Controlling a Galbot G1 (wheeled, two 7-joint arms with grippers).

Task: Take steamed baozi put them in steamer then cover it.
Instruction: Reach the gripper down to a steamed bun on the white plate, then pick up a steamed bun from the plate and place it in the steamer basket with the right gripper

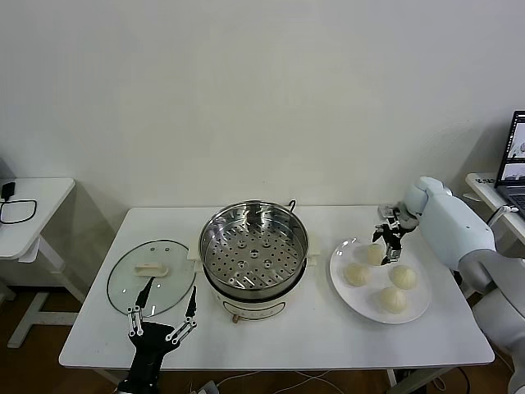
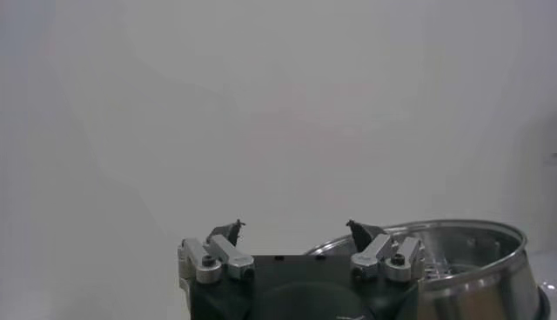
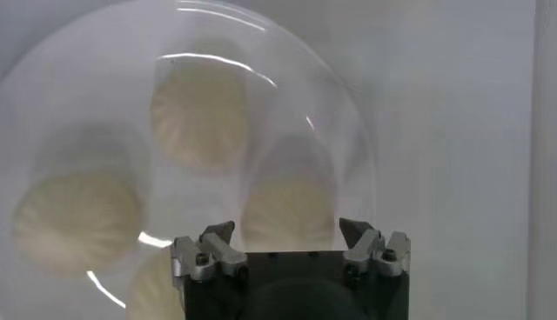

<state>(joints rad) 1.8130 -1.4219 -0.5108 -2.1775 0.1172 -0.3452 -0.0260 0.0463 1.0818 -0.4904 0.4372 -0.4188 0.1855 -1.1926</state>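
Several cream-white steamed baozi lie on a white plate (image 1: pixel 338 267) at the right of the table. My right gripper (image 1: pixel 390 238) hangs open just above the farthest baozi (image 1: pixel 375 254). In the right wrist view that baozi (image 3: pixel 291 209) sits under the spread jaws of the right gripper (image 3: pixel 287 230), untouched, with others (image 3: pixel 198 109) (image 3: pixel 77 217) around it. The steamer (image 1: pixel 215 223), a shiny perforated basket on a cream pot base, stands empty at the table's middle. My left gripper (image 1: pixel 164 316) waits open at the front left; in its own view the left gripper (image 2: pixel 296 228) shows the steamer (image 2: pixel 470 252) beside it.
A glass lid (image 1: pixel 152 277) with a cream handle lies flat left of the steamer, just beyond the left gripper. A small side table (image 1: pixel 33 205) with a cable stands at far left. A laptop (image 1: pixel 515 164) sits at far right.
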